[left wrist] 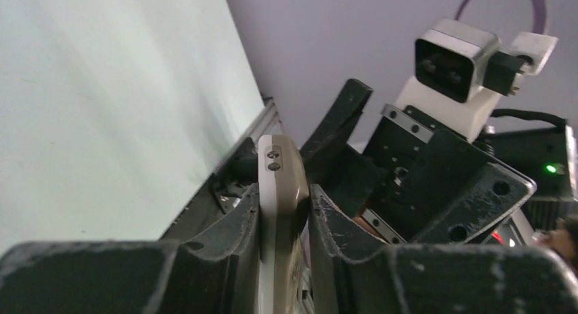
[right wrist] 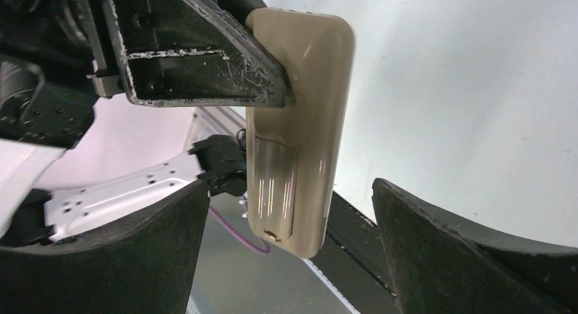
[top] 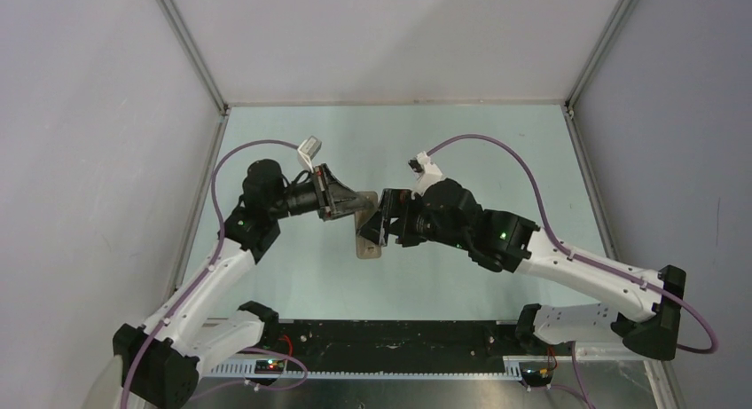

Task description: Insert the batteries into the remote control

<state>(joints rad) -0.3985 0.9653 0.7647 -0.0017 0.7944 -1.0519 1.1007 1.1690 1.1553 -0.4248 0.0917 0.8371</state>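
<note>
Top external view has the remote [top: 369, 236] held in the air over the middle of the table [top: 293, 285], where the two arms meet. The left gripper [left wrist: 283, 222] is clamped on it, one finger on the white face and one on the beige back, gripping the upper half so the lower half hangs free. That hold looks meant to present the back to the other arm: in the right wrist view the beige back squarely faces that camera, with a glossy inset panel [right wrist: 272, 184] low on it, probably the battery bay, though I cannot tell whether a cover sits over it. The right gripper [right wrist: 290, 198] has its jaws spread wide and holds nothing; its fingers stand either side of the free end, apart from it, as if lined up to work on the panel. The long axis runs from the far side toward the arms' bases, free end nearest the bases and apparently tipped downward. In the left wrist view the remote stands on edge, and the end with two small dots points away from that wrist. No batteries show in any view.
</note>
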